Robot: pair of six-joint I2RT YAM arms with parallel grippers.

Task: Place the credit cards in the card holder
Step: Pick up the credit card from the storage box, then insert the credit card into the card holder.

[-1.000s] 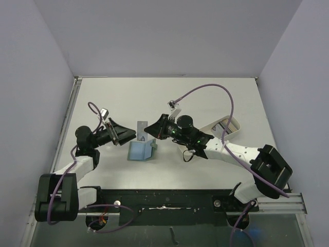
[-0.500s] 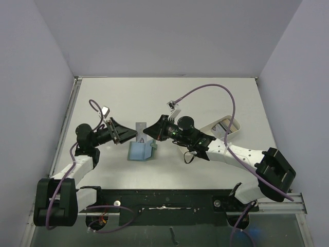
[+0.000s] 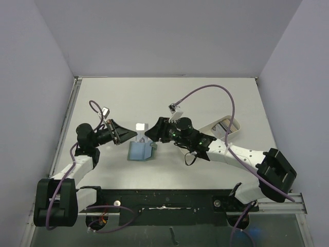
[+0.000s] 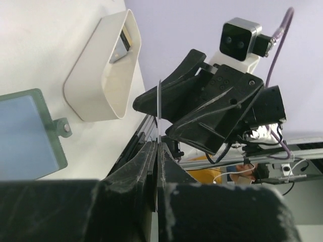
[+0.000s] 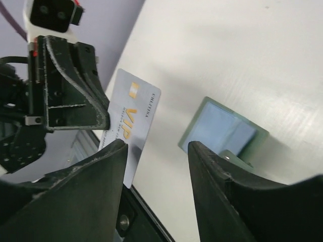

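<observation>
Both tools have moved: we see the left tool (image 4: 157, 151) pinching the silvery card (image 5: 132, 118), the right tool (image 5: 157, 147) now spread.

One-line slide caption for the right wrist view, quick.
Left tool grips pale silvery VIP card; right tool open; grey-green bifold wallet lies open, pale blue inside.

Left end effector (image 3: 134, 135) and right end effector (image 3: 148, 132) are black, links (image 3: 241, 153) white, cables (image 3: 205, 88) purple.

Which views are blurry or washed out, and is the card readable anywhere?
Right wrist: the card sharp, VIP readable; the right hand's fingers dark and soft. Left wrist: the table washed out, the left hand's fingers blurred. Top external: evenly lit, print too small.
</observation>
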